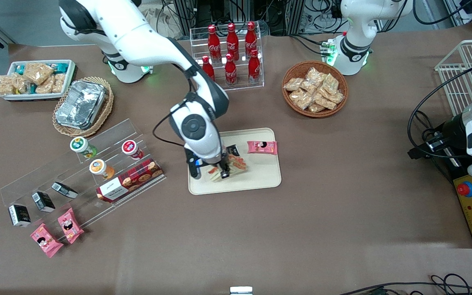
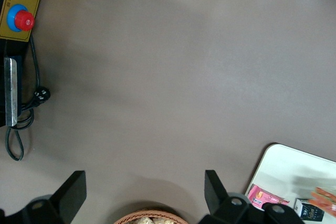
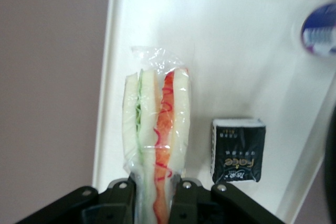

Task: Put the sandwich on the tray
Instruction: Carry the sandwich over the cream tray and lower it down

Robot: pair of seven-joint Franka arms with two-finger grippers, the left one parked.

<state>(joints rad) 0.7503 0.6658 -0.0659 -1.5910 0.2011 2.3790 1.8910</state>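
My gripper (image 3: 156, 188) clenching clear-wrapped triangular sandwich (image 3: 156, 129), holding it over cream rectangular tray (image 3: 236, 40); carrying done, releasing remaining.

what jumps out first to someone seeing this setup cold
The gripper is shut on the clear-wrapped wedge sandwich over the cream-beige rectangular tray, which already carries a pink snack packet and a small black carton. Red cola bottles in a clear rack stand farther from the front camera.

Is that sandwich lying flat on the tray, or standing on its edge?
On edge. The sandwich shows its filling edge, the claw shut on its bread faces, over the tray.
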